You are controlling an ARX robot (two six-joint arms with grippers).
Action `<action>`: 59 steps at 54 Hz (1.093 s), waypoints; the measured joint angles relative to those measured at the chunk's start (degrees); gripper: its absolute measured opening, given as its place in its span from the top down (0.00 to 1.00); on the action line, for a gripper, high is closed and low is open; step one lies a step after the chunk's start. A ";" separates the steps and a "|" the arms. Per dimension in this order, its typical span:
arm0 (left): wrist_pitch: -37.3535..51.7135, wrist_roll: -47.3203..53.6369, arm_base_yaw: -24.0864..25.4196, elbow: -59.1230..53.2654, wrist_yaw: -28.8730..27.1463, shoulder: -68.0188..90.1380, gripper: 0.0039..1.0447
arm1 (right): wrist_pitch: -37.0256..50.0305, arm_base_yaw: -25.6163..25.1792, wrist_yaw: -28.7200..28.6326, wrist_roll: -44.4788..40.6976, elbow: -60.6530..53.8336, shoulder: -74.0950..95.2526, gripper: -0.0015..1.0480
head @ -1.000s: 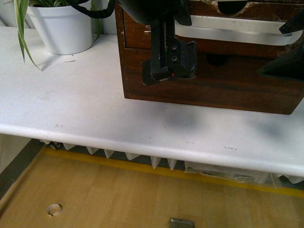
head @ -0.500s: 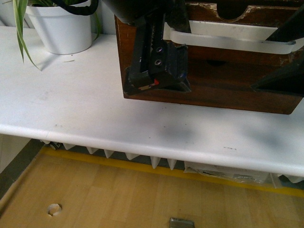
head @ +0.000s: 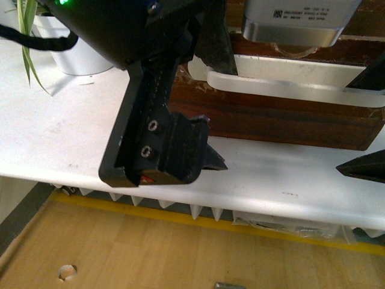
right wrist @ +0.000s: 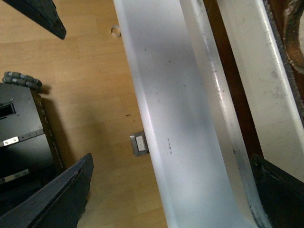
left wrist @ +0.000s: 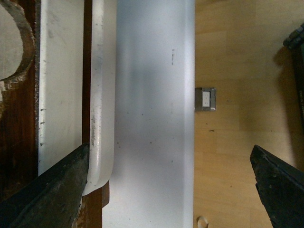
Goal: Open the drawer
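Note:
The dark brown drawer [head: 258, 45] has a long white handle [head: 289, 84] across its front. My left gripper [head: 213, 102] is open, one finger over the handle's left end and the other low by the table's front edge. In the left wrist view the handle [left wrist: 102, 95] ends between the open left gripper's [left wrist: 166, 190] fingers, beside the half-round notch [left wrist: 9, 42]. My right gripper [head: 366, 123] is open at the handle's right end. In the right wrist view the right gripper [right wrist: 171, 194] straddles the handle [right wrist: 213, 71].
The plain lower drawer front [head: 271, 126] sits under the handle. A white plant pot [head: 78, 54] stands at the back left of the white table [head: 60, 138]. Below are a wooden floor, a metal floor socket [left wrist: 205, 99] and a black box [right wrist: 23, 133].
The handle and drawer front have come out toward me and sit lower in the front view. Both grippers have moved back with it; the left arm now fills much of the view.

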 joint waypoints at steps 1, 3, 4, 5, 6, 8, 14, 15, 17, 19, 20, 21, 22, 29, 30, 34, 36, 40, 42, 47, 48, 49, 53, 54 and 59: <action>1.31 -0.85 -0.04 -0.72 0.33 -0.37 0.05 | 0.59 0.00 -0.04 0.22 -0.48 -0.46 0.09; 3.32 -1.99 -0.04 -1.86 0.96 -0.96 0.05 | 1.55 -0.04 -0.09 0.74 -1.25 -1.25 0.09; 4.72 -3.37 -0.04 -2.71 1.60 -1.51 0.05 | 1.84 -0.07 -0.20 0.94 -1.51 -1.57 0.09; 5.38 -3.91 -0.04 -3.15 1.92 -1.77 0.05 | 2.38 -0.13 -0.42 1.29 -1.99 -2.23 0.09; 7.17 -5.46 -0.04 -4.39 2.82 -2.80 0.06 | 3.23 -0.28 -0.72 1.99 -2.78 -3.32 0.09; 9.60 -7.50 -0.09 -6.03 3.21 -4.37 0.06 | 4.90 -0.57 -0.81 3.23 -3.89 -4.94 0.09; 18.51 -14.62 -0.72 -12.02 2.99 -11.43 0.06 | 10.54 -2.45 -1.03 8.24 -7.98 -10.99 0.09; 19.37 -15.19 -0.83 -12.55 2.64 -12.00 0.06 | 10.99 -2.62 -0.92 8.81 -8.35 -11.50 0.09; 21.84 -17.00 -1.03 -14.14 1.81 -13.66 0.06 | 12.41 -3.10 -0.50 9.97 -9.57 -12.90 0.09; 23.93 -18.56 -1.22 -15.87 0.87 -15.23 0.06 | 14.14 -3.56 0.15 11.19 -10.93 -14.29 0.09; 26.14 -20.26 -1.33 -17.03 -0.50 -16.26 0.06 | 15.47 -3.85 0.59 12.07 -11.89 -15.23 0.09; 27.91 -21.68 -1.49 -18.27 -1.46 -17.29 0.06 | 16.85 -4.13 0.96 12.92 -12.87 -16.13 0.09; 28.70 -22.36 -1.62 -18.91 -1.64 -17.79 0.06 | 17.57 -4.28 1.16 13.38 -13.35 -16.59 0.09; 36.20 -29.97 -1.68 -25.62 -6.21 -23.58 0.06 | 25.77 -6.08 4.04 18.97 -18.86 -21.92 0.09; 36.89 -30.27 -1.64 -26.18 -6.62 -24.11 0.06 | 26.47 -6.21 4.20 19.23 -19.37 -22.45 0.09; 40.89 -34.42 -1.16 -29.62 -11.80 -27.32 0.06 | 29.86 -6.93 5.99 22.03 -22.40 -25.92 0.09; 42.49 -35.71 -0.81 -31.32 -13.68 -29.11 0.06 | 31.17 -7.28 6.78 23.39 -24.00 -27.85 0.09; 44.72 -40.19 0.39 -35.39 -18.05 -33.68 0.06 | 33.33 -8.17 8.41 25.99 -27.28 -31.82 0.09; 45.07 -41.72 0.98 -37.18 -19.50 -35.82 0.06 | 34.29 -8.81 9.68 27.69 -29.29 -34.38 0.09; 44.39 -47.23 2.34 -41.79 -23.08 -42.21 0.06 | 34.69 -9.55 13.18 32.50 -32.74 -39.85 0.09; 43.87 -48.15 2.58 -42.88 -23.89 -43.93 0.06 | 34.69 -9.62 14.01 33.64 -33.57 -41.33 0.09; 43.52 -48.81 2.71 -43.43 -24.30 -44.78 0.06 | 34.69 -9.62 14.45 34.23 -33.97 -42.07 0.09; 39.60 -54.23 3.13 -47.06 -26.21 -50.99 0.06 | 33.66 -9.35 17.14 38.03 -36.30 -47.36 0.09; 38.56 -55.23 2.95 -48.22 -27.28 -52.87 0.06 | 33.24 -9.11 18.16 38.77 -36.92 -48.89 0.09; 33.40 -60.57 2.14 -53.27 -30.93 -61.02 0.06 | 31.63 -6.95 23.08 43.04 -39.52 -54.84 0.09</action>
